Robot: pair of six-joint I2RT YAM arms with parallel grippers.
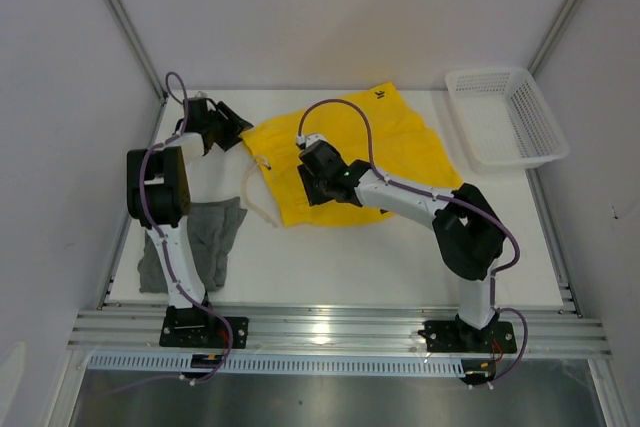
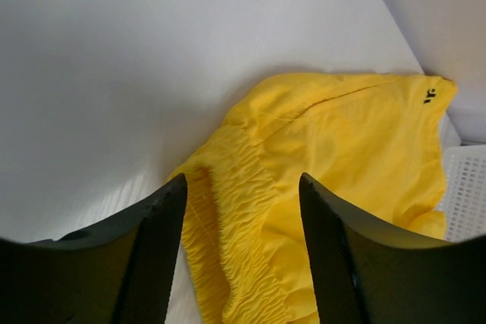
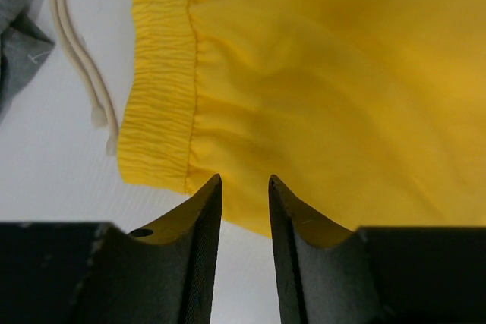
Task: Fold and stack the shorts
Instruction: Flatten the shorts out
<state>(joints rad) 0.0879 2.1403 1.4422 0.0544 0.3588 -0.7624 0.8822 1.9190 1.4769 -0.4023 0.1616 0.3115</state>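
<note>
The yellow shorts (image 1: 400, 147) lie spread flat on the white surface (image 1: 350, 257), between its centre and the far edge. The elastic waistband (image 3: 159, 73) faces the left edge. A small black tag (image 2: 427, 96) sits at the corner of the shorts nearest the far edge. A cream drawstring (image 1: 255, 197) trails from the waistband onto the bare surface toward the near left corner.

The grey shorts (image 1: 215, 237) lie crumpled at the near left corner, apart from the yellow pair and partly hidden by the left arm.

The left tool (image 2: 241, 202) is at the far left corner of the yellow shorts. Its jaws stand wide apart, with the gathered waistband visible between and below them. No cloth is gripped.

The right tool (image 3: 244, 187) is over the near hem of the yellow shorts, just beside the waistband end. Its jaws are narrow, with only a slim gap between the fingertips (image 3: 205, 218). Yellow cloth shows in the gap at the tips. The cloth is not pinched.

A white mesh basket (image 1: 485, 74) stands at the far right corner, just beside the yellow shorts.
</note>
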